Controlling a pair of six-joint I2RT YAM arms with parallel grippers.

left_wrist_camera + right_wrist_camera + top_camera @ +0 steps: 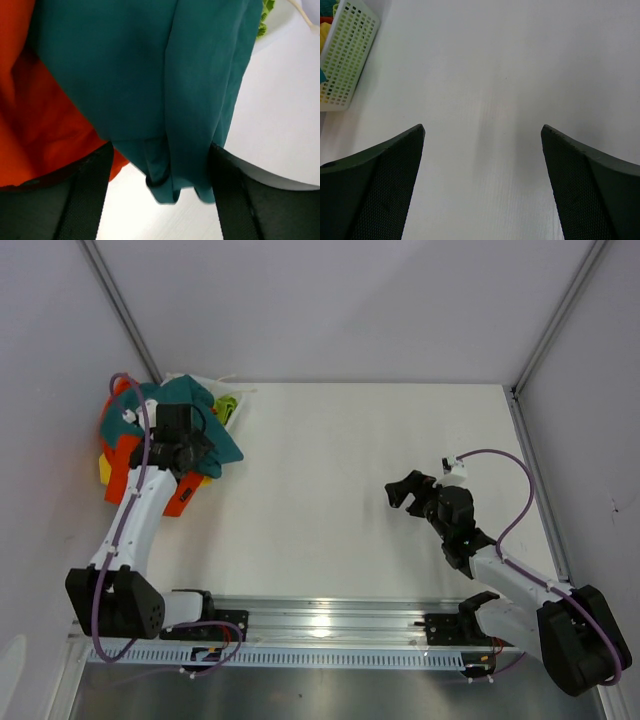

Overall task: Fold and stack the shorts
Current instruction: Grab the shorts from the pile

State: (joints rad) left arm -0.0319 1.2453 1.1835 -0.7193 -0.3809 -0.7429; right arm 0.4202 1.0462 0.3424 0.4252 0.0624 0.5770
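Observation:
The teal shorts (195, 405) drape over the pile at the far left, and their bunched hem (165, 100) hangs down between my left gripper's fingers. My left gripper (188, 452) (160, 150) is open around that teal fold. The cloth brushes the right finger, and a gap of table shows beside the left one. The orange shorts (120, 465) (30, 125) lie under and to the left of the teal pair. My right gripper (405, 490) (482, 130) stands open over bare table at the right, with nothing between its fingers.
A white lattice basket (350, 50) holds the pile at the far left corner. A lime-green pair (228, 405) (267, 15) and a bit of yellow cloth (104, 468) peek out of it. Grey walls close in on the left, back and right.

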